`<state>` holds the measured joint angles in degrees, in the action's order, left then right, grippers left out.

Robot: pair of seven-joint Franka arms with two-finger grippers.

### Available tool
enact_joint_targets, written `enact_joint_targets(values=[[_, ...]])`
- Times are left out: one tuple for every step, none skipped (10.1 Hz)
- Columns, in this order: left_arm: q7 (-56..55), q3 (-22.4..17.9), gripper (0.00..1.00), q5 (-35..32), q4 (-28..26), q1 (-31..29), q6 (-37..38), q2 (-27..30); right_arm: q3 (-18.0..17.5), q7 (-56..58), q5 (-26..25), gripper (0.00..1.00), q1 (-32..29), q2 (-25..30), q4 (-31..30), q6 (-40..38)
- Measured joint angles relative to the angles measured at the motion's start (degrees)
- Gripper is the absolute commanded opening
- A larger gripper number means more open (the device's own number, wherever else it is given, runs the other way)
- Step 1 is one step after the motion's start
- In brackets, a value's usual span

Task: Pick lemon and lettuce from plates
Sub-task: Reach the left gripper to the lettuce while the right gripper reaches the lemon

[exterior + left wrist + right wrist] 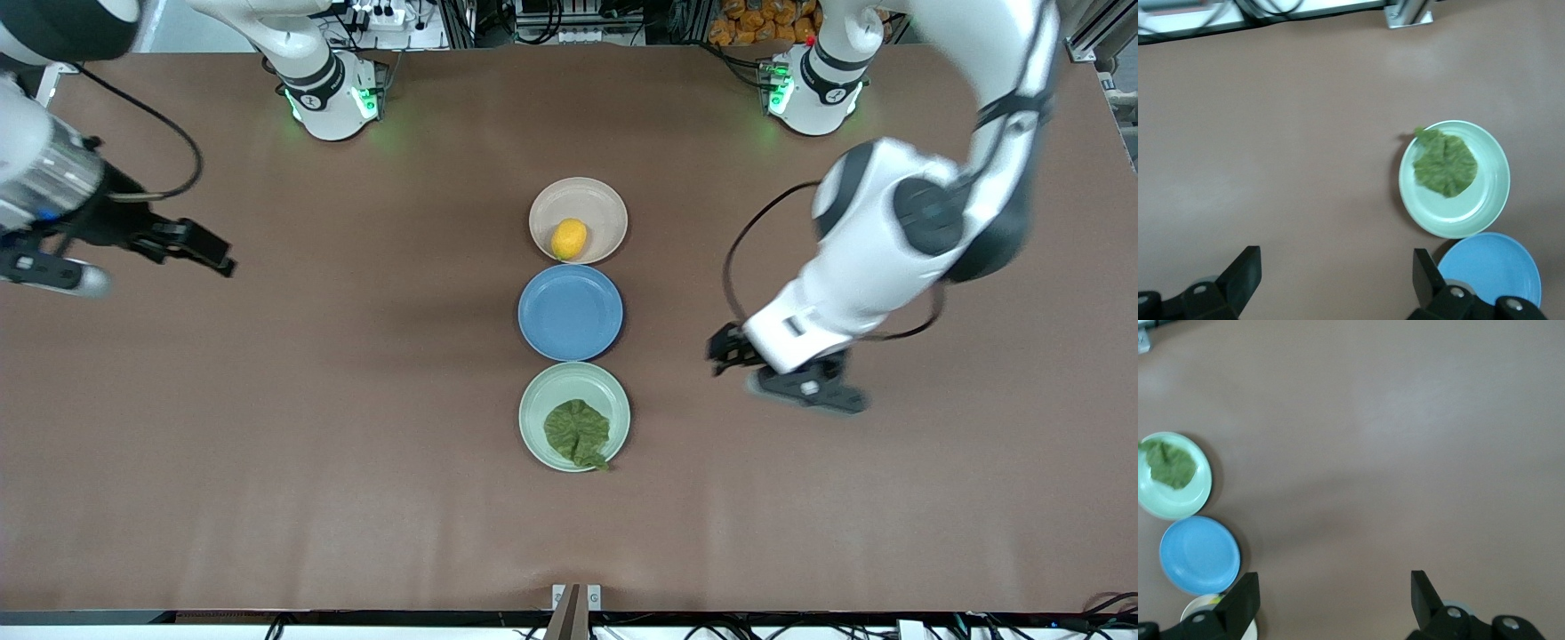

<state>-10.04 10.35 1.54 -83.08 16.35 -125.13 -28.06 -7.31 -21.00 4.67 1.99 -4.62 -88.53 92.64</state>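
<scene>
The yellow lemon (569, 238) lies on the beige-pink plate (600, 206), the plate farthest from the front camera. The dark green lettuce (578, 432) lies on the mint green plate (551, 391), the nearest one; both show in the left wrist view, lettuce (1445, 165) on plate (1485, 207). The right wrist view shows the lettuce (1168, 463) on the green plate (1185, 503) too. My left gripper (727, 351) is open and empty over bare table toward the left arm's end. My right gripper (209, 252) is open and empty over bare table toward the right arm's end.
A blue plate (570, 312) sits bare between the two other plates, the three in a line at the table's middle. It also shows in the left wrist view (1491, 270) and the right wrist view (1199, 555). Brown table surface lies all around.
</scene>
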Motion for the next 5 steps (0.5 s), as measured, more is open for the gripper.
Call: enact_joint_targets(values=[[-0.5,0.0,1.0,0.0,0.0,2.0,-5.4,-3.2,0.0,-0.2,0.4,1.0,2.1,-1.1,-0.1,0.0],[-1.0,0.0,1.0,0.0,0.0,3.6,-10.1,-6.0,-0.1,-0.5,0.8,1.0,4.0,-2.1,-0.2,0.0],[-1.5,0.0,1.0,0.1,0.0,4.8,-15.0,-8.5,-0.2,-2.4,1.6,1.0,6.6,-3.4,-0.4,0.1],[-2.5,0.1,1.0,0.1,0.1,5.9,-19.4,-10.5,-0.3,-6.3,3.5,1.0,9.7,-5.0,-0.7,0.6],[-4.4,0.1,1.0,0.1,0.1,7.5,-23.5,-12.4,-0.3,-10.2,5.4,1.0,12.8,-7.0,-0.9,1.8]])
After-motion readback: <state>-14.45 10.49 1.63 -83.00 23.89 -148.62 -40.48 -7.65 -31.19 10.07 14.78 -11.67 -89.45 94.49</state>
